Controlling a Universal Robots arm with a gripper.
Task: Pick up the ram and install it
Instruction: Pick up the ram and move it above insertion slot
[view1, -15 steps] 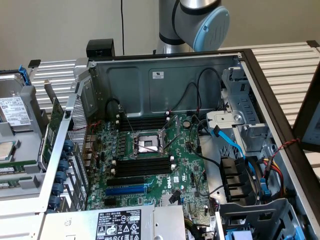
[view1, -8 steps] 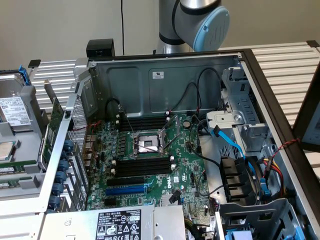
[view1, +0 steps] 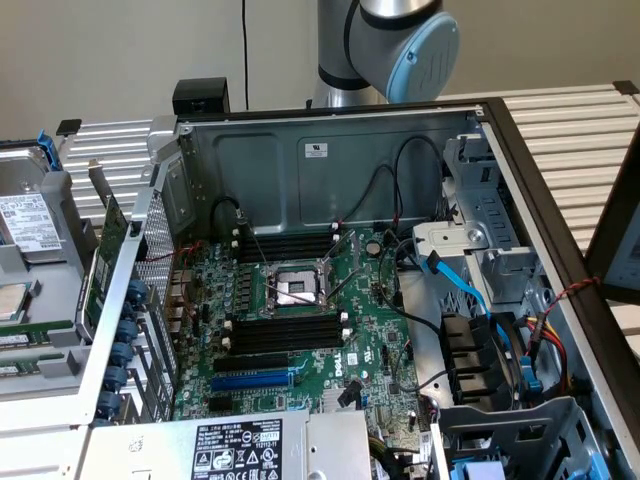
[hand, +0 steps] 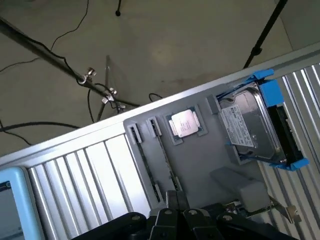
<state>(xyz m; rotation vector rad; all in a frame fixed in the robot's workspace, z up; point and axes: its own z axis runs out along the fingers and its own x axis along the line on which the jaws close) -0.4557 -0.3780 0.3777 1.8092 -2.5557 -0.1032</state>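
Resting in a gray tray (hand: 210, 155), the ram (hand: 165, 155) looks thin, dark.

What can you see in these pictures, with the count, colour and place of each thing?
computer case: one, grey, open, middle of the exterior view
motherboard: one, green, inside the case
memory slots: several, black, empty, on the motherboard
power supply: one, grey, labelled, at the case's near edge
tray: one, grey, on the exterior view's left of the case
ram: apparently two sticks, dark, edge-on in the tray's long grooves
processor: one, silver, in the tray
hard drive: one, silver in a blue bracket, in the tray
arm: one, grey with a pale blue cap, behind the case
gripper: one, black, shut, over the tray
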